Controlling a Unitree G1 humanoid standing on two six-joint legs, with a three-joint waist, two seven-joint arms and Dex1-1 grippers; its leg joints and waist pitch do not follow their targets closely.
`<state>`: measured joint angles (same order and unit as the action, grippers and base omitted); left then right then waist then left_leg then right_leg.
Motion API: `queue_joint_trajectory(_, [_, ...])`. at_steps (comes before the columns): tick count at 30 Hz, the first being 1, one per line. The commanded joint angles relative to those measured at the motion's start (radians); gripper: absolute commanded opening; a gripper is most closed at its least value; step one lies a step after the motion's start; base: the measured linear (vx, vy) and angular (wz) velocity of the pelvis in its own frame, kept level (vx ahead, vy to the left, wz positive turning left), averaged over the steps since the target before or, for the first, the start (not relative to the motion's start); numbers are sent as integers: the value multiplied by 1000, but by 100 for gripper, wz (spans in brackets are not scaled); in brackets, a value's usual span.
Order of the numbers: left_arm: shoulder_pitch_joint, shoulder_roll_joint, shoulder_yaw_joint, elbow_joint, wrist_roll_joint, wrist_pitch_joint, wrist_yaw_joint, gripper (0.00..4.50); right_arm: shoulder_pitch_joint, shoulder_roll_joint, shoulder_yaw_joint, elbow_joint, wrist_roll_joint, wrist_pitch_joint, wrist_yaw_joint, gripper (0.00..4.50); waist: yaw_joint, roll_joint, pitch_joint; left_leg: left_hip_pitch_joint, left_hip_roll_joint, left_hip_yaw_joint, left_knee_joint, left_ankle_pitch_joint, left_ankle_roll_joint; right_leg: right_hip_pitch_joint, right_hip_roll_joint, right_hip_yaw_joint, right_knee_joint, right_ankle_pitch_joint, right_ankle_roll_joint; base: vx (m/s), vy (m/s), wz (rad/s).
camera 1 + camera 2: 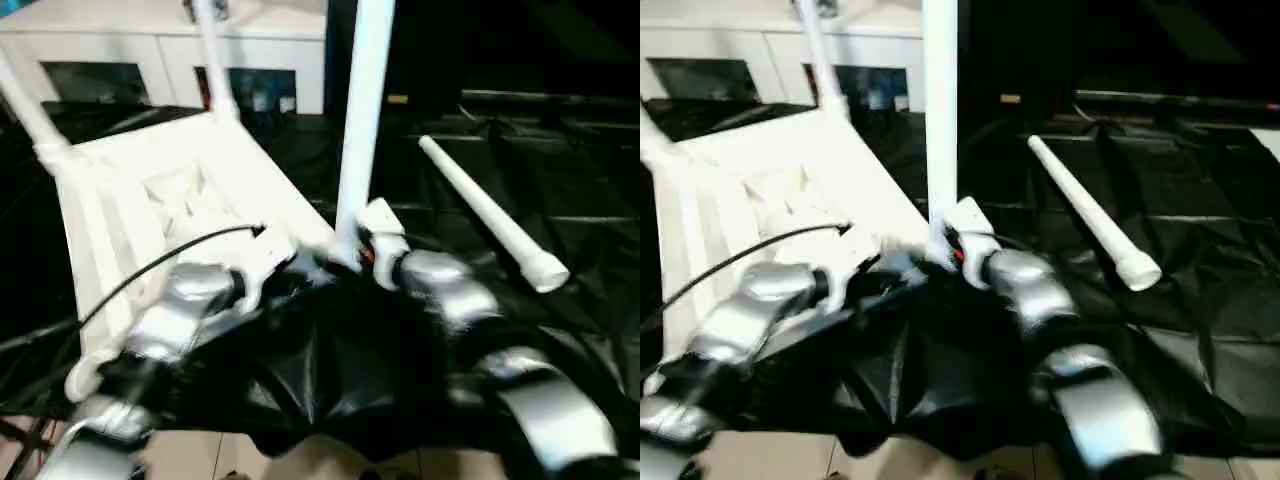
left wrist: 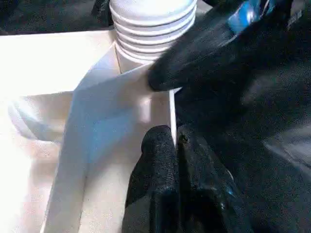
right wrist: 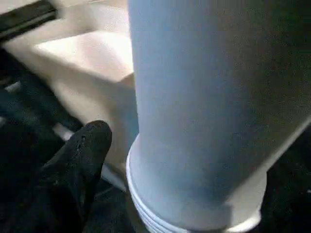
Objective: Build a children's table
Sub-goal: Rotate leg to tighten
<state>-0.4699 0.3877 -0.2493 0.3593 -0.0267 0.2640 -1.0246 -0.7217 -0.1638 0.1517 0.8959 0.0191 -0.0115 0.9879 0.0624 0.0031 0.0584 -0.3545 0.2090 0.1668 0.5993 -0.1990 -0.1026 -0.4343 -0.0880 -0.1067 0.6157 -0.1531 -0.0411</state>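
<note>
Now the right gripper [image 1: 352,255] clasps an upright white leg [image 1: 362,120] at the upturned tabletop [image 1: 180,190] corner socket, the left gripper [image 2: 175,141] pinches the tabletop rim beside it; keeping the leg vertical should seat it squarely.

Both forearms are rounded silver shells with black joints. A thin black cable [image 1: 150,268] loops over the left one (fingers [image 2: 160,165] are matte black).
</note>
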Motion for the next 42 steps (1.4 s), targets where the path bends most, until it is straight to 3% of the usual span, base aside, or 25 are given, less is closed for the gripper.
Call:
queue_joint_trajectory(1, [-5, -9, -57, -78, -55, -51, -111, 0, 12, -7, 57, -71, 18, 4, 131, 417, 5, 8, -79, -7, 19, 6, -58, -138, 108, 82, -48, 52, -64, -167, -232, 0, 0, 0])
queue_joint_trajectory(4, [8, 26, -52, -86, -61, -74, -177, 0, 42, -67, 83, -126, 36, 31, 271, 417, 17, 9, -77, -3, 21, 7, -58, -157, 107, 78, -48, 52, -69, -208, -224, 0, 0, 0])
queue_joint_trajectory(5, [9, 31, -52, -87, -66, -78, -190, 0, 46, -75, 87, -132, 39, 36, 288, 417, 24, 14, -76, -1, 21, 6, -59, -167, 98, 78, -49, 53, -71, -231, -216, 0, 0, 0])
queue_joint_trajectory(6, [10, 34, -52, -89, -68, -78, -196, 0, 48, -79, 88, -137, 41, 39, 297, 417, 24, 14, -76, -1, 21, 6, -59, -167, 98, 78, -49, 53, -71, -231, -216, 0, 0, 0])
queue_joint_trajectory(7, [14, 47, -54, -98, -77, -75, -221, 0, 60, -96, 96, -159, 50, 50, 337, 417, 29, 9, -75, 7, 20, 9, -61, -191, 83, 74, -47, 54, -75, -251, -212, 0, 0, 0])
queue_joint_trajectory(8, [24, 62, -57, -117, -93, -68, -254, 0, 77, -111, 104, -192, 61, 69, 378, 392, 27, 8, -73, 6, 21, 8, -64, -203, 78, 73, -45, 55, -74, -260, -211, 0, 0, 0])
queue_joint_trajectory(16, [44, 81, -61, -128, -105, -77, -306, 0, 125, -130, 122, -278, 78, 116, 440, 338, 29, 6, -75, -1, 18, 6, -65, -185, 69, 79, -46, 57, -74, -266, -189, 0, 0, 0])
queue_joint_trajectory(22, [49, 70, -54, -119, -105, -82, -278, 0, 143, -119, 122, -300, 83, 145, 425, 291, 28, 5, -75, -2, 17, 5, -66, -181, 63, 79, -46, 56, -76, -283, -180, 0, 0, 0])
queue_joint_trajectory(26, [36, 40, -42, -98, -89, -87, -229, 0, 139, -64, 85, -246, 58, 110, 262, 283, 23, 4, -69, -1, 17, 2, -70, -208, 44, 75, -50, 55, -86, -378, -149, 0, 0, 0])
queue_joint_trajectory(30, [-15, -41, -14, -34, -46, -61, -68, 0, 92, 32, 9, -121, 39, 108, -53, 280, -4, 3, -64, 6, 9, -2, -72, -251, 13, 73, -50, 50, -101, -487, -107, 0, 0, 0])
queue_joint_trajectory(33, [-44, -79, 1, -5, -34, -37, 8, 0, 75, 68, -13, -80, 37, 108, -155, 278, -16, 2, -67, 1, 7, -5, -71, -249, 20, 78, -53, 46, -106, -505, -88, 0, 0, 0])
queue_joint_trajectory(38, [-120, -168, 20, 67, 27, 25, 209, 0, 15, 177, -67, 39, 24, 113, -425, 277, -22, 3, -71, 3, 7, -3, -69, -222, 26, 75, -51, 48, -99, -440, -116, 0, 0, 0])
queue_joint_trajectory(41, [-140, -191, 8, 93, 68, 11, 253, 0, -4, 213, -56, 80, -7, 70, -483, 277, -20, 5, -76, 0, 8, -1, -67, -191, 33, 79, -51, 51, -88, -341, -150, 0, 0, 0])
queue_joint_trajectory(42, [-140, -195, 7, 92, 67, 11, 253, 0, -6, 217, -58, 84, -5, 63, -486, 312, -18, 5, -78, -2, 8, 0, -66, -176, 42, 80, -51, 53, -84, -294, -167, 0, 0, 0])
